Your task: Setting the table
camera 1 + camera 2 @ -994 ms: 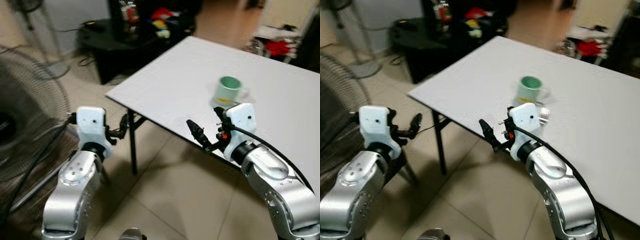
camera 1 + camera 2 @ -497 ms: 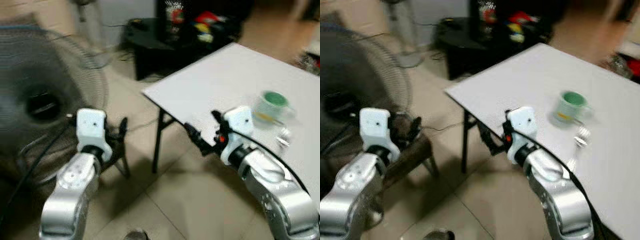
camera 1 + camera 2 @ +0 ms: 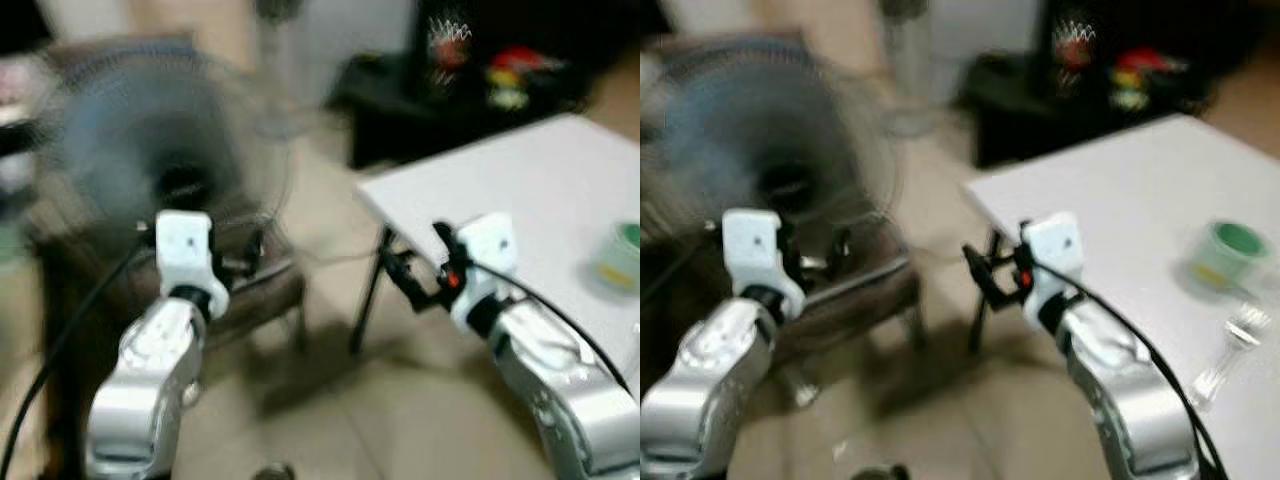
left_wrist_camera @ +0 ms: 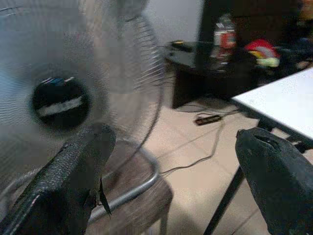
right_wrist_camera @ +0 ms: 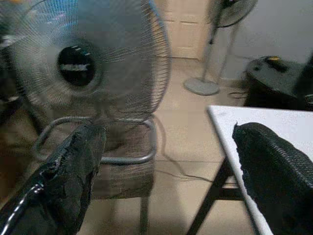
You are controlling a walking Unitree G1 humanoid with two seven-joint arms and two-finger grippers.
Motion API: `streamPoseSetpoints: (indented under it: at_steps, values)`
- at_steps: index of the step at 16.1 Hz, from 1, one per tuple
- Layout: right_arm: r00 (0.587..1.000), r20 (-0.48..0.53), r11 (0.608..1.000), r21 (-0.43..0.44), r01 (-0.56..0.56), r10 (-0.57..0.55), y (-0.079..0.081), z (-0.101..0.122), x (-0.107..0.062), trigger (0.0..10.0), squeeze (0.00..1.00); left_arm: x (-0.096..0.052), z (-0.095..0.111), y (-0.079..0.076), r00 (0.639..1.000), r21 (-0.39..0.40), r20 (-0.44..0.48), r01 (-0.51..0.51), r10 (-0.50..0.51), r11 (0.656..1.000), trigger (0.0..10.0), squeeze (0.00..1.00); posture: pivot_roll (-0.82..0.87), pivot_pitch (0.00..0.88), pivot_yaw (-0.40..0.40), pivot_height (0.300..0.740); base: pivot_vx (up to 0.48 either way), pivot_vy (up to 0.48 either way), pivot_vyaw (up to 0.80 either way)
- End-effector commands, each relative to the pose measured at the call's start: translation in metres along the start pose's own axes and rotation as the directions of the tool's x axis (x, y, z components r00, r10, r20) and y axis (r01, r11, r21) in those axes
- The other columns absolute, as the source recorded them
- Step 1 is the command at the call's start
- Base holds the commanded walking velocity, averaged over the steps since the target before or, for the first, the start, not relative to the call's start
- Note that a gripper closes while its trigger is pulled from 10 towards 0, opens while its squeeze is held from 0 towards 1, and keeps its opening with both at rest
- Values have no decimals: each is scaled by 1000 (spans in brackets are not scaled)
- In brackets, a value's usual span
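The head views are blurred. A white desk (image 3: pixel 1120 210) reaches in from the right, its near corner pointing toward the middle of the scene, with a dark folding leg under that corner. On the desk, toward its right side, stands a pale mug (image 3: pixel 1223 252) with a green inside, and just in front of it, closer to the robot, lies a clear plastic fork (image 3: pixel 1230 348) with its tines pointing toward the mug.

Both arms are raised in front of the robot, off the desk's corner and over the tiled floor (image 3: pixel 380 410). The right claw (image 3: pixel 412 280) hangs just beside the desk's near edge, well apart from the mug and fork; in its wrist view the 2 black fingers (image 5: pixel 68 176) are spread wide with nothing between them. The left claw (image 3: pixel 250 255) is held out to the left, in front of a large round fan (image 3: pixel 165 170) with a wire grille; its fingers (image 4: pixel 73 181) are likewise spread apart and empty.

The fan rests on a low brown stool (image 5: pixel 122 169). Behind the desk sits a dark low table (image 4: pixel 195 54) carrying a bottle (image 4: pixel 224 32) and red and yellow items. A second, standing fan (image 5: pixel 215 44) is near the far wall.
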State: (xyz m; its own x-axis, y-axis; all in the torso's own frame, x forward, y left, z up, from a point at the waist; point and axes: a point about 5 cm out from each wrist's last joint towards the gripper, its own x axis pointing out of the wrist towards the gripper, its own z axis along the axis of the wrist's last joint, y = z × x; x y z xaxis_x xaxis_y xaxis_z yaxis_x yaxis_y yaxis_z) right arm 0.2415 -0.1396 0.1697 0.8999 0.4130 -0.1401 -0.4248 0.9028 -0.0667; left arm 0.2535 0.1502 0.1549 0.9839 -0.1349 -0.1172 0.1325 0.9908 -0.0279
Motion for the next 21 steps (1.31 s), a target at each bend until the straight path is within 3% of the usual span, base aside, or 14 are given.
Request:
streamPoseSetpoints:
  at_steps: [1,6,8,11,13,16,18,19,20,21]
  values:
    - [1000,7,1000,-2,7,-7,0,2,1,10000,1000,1,4,0,1000,23,9,6,-7,1000,10000,1000,55,0,0,740,0,0,800]
    - [1000,-1,1000,-8,-4,4,-2,-2,3,10000,1000,0,3,2,1000,23,4,-1,1,1000,10000,1000,67,0,-4,740,0,0,800]
    - [999,20,999,3,-39,39,6,5,5,10000,1000,2,8,8,999,9,24,-39,39,999,10000,1000,72,0,-1,740,0,0,800]
    - [999,29,1000,24,20,-21,0,6,5,10000,1000,5,8,4,1000,7,20,-11,11,1000,10000,1000,51,0,0,740,0,0,800]
    - [999,21,999,3,35,-35,-6,3,3,10000,1000,5,3,0,1000,38,15,-13,12,999,10000,1000,42,0,1,740,0,0,800]
    - [997,45,997,36,63,-65,-8,10,3,10000,1000,8,14,3,998,50,65,-25,21,998,10000,1000,36,0,-6,740,0,0,800]
    - [998,26,998,18,53,-54,-7,4,3,10000,1000,8,13,4,998,104,63,-25,18,994,10000,1000,45,0,1,740,0,0,800]
    - [997,37,997,36,61,-62,-4,7,4,10000,1000,7,16,9,997,123,65,-37,29,992,10000,902,49,0,10,740,0,0,800]
    - [997,50,996,67,60,-64,-1,9,4,10000,1000,6,17,13,997,110,75,-43,35,993,10000,420,77,0,13,740,0,0,800]
    - [998,36,994,89,56,-59,2,1,4,10000,1000,6,17,16,997,128,72,-48,39,991,10000,0,94,0,15,740,0,0,800]
